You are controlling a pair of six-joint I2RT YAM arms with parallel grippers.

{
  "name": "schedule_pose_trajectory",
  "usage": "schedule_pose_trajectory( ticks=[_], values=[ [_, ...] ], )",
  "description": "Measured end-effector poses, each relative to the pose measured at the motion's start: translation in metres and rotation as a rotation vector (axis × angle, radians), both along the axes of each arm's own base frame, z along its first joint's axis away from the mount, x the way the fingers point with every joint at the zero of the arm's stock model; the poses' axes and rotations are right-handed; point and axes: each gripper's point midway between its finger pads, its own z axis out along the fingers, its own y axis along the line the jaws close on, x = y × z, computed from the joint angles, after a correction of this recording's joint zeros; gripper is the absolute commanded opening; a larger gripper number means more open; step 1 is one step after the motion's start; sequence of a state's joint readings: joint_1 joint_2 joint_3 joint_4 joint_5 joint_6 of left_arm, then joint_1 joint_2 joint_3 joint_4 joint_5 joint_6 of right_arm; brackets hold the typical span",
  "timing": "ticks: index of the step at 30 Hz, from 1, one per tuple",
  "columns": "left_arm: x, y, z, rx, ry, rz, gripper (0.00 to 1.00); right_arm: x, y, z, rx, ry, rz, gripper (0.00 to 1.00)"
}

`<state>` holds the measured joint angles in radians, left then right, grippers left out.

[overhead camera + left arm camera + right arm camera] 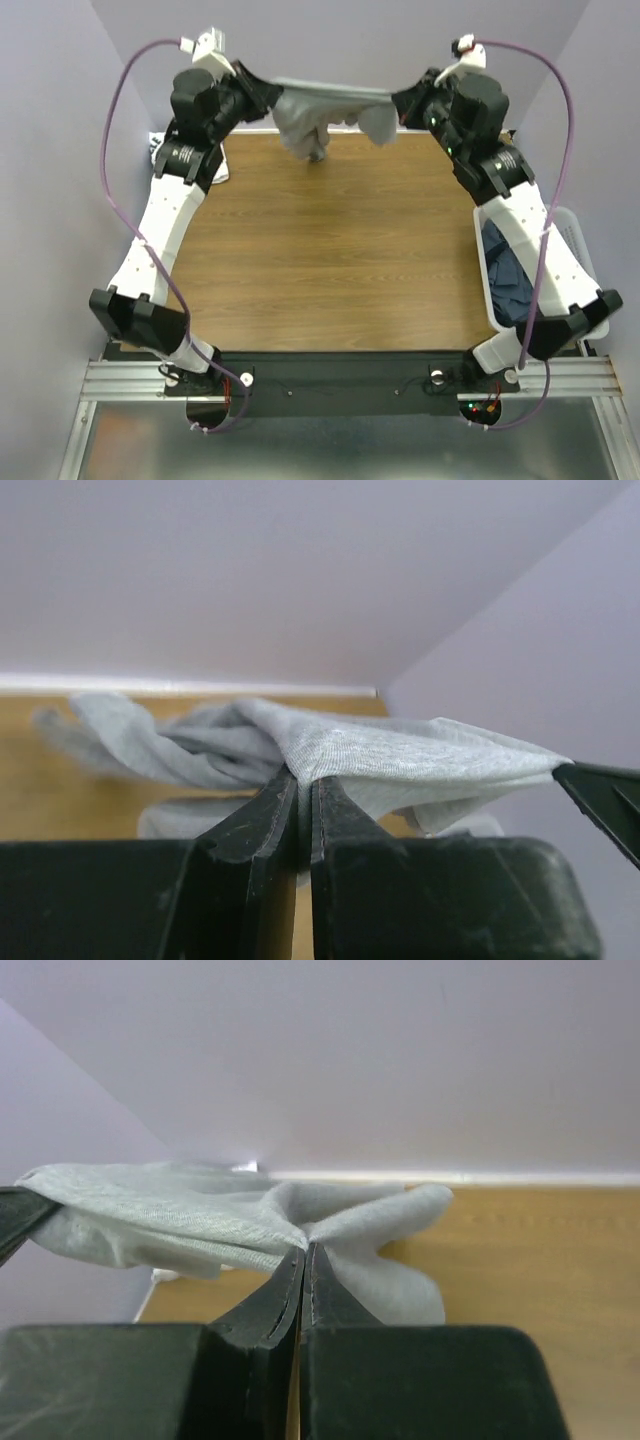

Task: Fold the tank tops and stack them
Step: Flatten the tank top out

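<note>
A light heather grey tank top [325,110] hangs stretched between both grippers above the far edge of the wooden table. My left gripper [268,92] is shut on its left end, seen pinched in the left wrist view [300,775] with the grey cloth [400,750] bunched over the jaws. My right gripper [400,100] is shut on its right end, pinched in the right wrist view [304,1250] with cloth [180,1205] spreading left. The loose middle sags down in a bunch. Dark slate-blue tank tops [510,275] lie in the basket at the right.
A white mesh basket [575,235] stands at the table's right edge under my right arm. A white printed cloth [160,150] lies mostly hidden behind my left arm at the far left. Purple walls close in the back and sides.
</note>
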<state>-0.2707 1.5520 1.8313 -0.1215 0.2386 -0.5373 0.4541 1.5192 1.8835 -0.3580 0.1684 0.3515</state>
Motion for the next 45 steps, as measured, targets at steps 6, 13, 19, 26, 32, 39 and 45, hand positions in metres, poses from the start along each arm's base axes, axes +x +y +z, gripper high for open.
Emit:
schedule_pose_trajectory(
  ticks=[6, 13, 19, 26, 32, 39, 45],
  values=[
    [-0.049, -0.018, -0.171, 0.021, 0.328, -0.115, 0.17, -0.059, -0.019, -0.187, -0.053, 0.374, -0.002, 0.09],
    [-0.045, -0.022, -0.322, 0.074, 0.656, -0.111, 0.71, -0.060, -0.039, -0.335, -0.226, 0.731, -0.118, 0.70],
    [-0.035, -0.003, -0.329, 0.079, 0.625, -0.016, 0.80, -0.064, -0.062, -0.339, -0.241, 0.734, -0.219, 0.80],
    [-0.059, 0.021, -0.307, 0.039, 0.536, 0.103, 0.70, -0.097, -0.047, -0.353, -0.174, 0.747, -0.157, 0.67],
    [-0.086, 0.051, -0.342, 0.013, 0.609, 0.259, 0.59, -0.121, 0.067, -0.380, -0.326, 0.757, 0.079, 0.61],
    [-0.114, 0.094, -0.345, -0.027, 0.609, 0.450, 0.57, -0.116, 0.175, -0.390, -0.431, 0.658, 0.276, 0.50],
    [-0.121, 0.129, -0.353, -0.067, 0.619, 0.563, 0.57, -0.088, 0.211, -0.396, -0.461, 0.606, 0.313, 0.40]
  ],
)
